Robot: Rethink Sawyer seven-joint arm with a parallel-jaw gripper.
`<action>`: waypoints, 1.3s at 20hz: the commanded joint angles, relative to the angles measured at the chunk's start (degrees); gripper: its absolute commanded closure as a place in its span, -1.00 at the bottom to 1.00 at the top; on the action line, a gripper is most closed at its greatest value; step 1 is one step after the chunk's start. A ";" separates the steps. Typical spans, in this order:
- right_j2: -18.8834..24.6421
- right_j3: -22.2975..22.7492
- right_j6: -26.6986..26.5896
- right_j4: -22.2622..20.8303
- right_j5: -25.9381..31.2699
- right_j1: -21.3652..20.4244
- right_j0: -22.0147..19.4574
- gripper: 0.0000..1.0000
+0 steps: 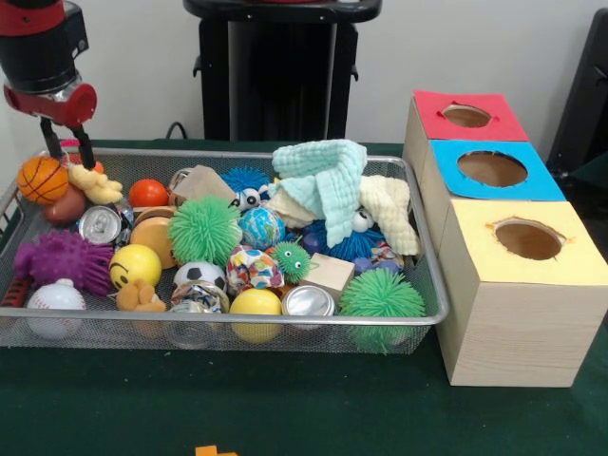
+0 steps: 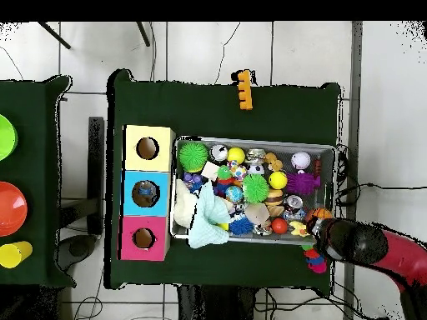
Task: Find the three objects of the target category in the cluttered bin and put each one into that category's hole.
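Note:
A wire mesh bin (image 1: pixel 432 313) holds a heap of toys: a small basketball (image 1: pixel 42 179), a tan plush (image 1: pixel 92 182), two cans (image 1: pixel 99 224) (image 1: pixel 307 301), green spiky balls (image 1: pixel 203 230), a yellow smiley ball (image 1: pixel 134 265), a baseball (image 1: pixel 55 297) and folded cloths (image 1: pixel 328 176). Beside the bin stand three wooden boxes with round holes, topped red (image 1: pixel 494 123), blue (image 1: pixel 446 176) and yellow (image 1: pixel 579 261). My gripper (image 1: pixel 66 152) hangs open over the bin's far left corner, just above the basketball and plush, holding nothing. From above, the gripper (image 2: pixel 319 227) sits at the bin's (image 2: pixel 250 140) end away from the boxes.
A small orange piece (image 1: pixel 217 450) lies on the green cloth in front of the bin. In the overhead view a side table carries a green dish (image 2: pixel 4 137), an orange plate (image 2: pixel 10 208) and a yellow cup (image 2: pixel 15 252). A purple spiky toy (image 1: pixel 63 258) lies near the bin's left wall.

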 commanded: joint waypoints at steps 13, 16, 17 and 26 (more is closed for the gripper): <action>4.02 -4.14 -11.09 -9.76 -3.49 8.48 -3.38 -1.00; 3.57 -4.50 -10.41 -10.51 -4.58 9.79 -3.04 -1.00; 3.44 -4.49 -10.19 -10.66 -4.85 10.00 -2.90 -1.00; 2.28 -8.98 -9.59 -14.03 -8.56 17.55 -2.84 -1.00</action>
